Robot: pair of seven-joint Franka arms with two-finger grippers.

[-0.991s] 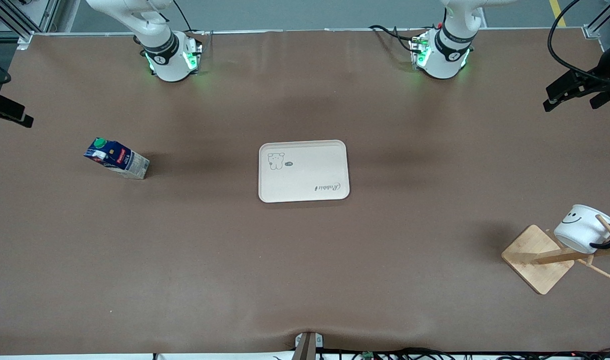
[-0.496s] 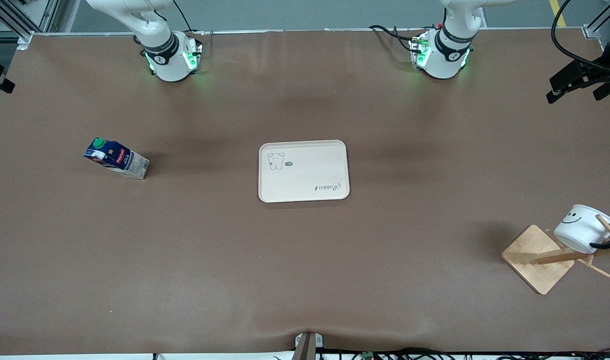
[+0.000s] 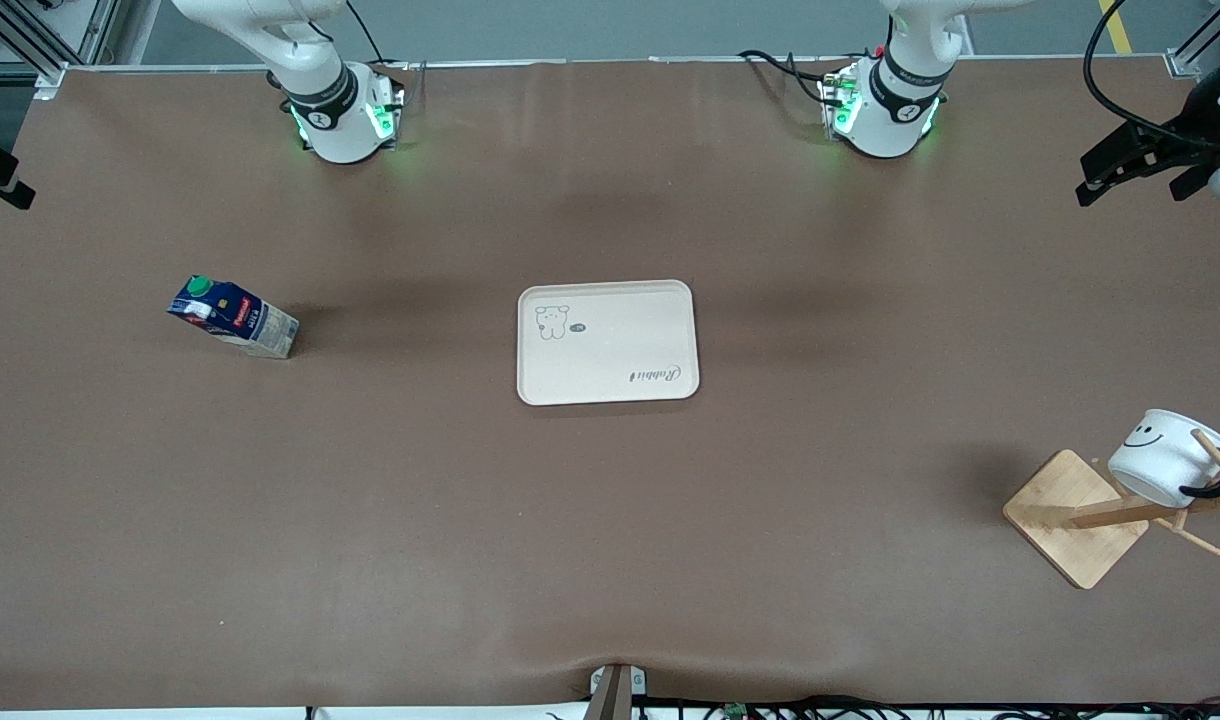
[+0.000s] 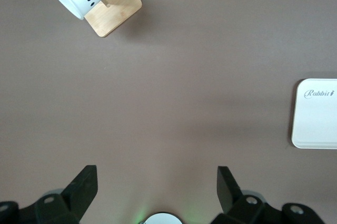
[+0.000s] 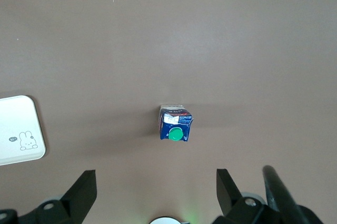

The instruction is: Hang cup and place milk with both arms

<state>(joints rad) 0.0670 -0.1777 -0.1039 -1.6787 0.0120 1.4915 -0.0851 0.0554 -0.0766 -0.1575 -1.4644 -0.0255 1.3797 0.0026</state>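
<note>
milk [image 5: 175,125] under open right hand [image 5: 156,190]

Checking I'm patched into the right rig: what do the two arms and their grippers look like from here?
Both arms are white and jointed, with black bands and black cables, on round white bases lit green: left arm, right arm. The left gripper and right gripper are black, each with two blocky angular fingers. A thick black cable loops above the left gripper in the front view.
</note>
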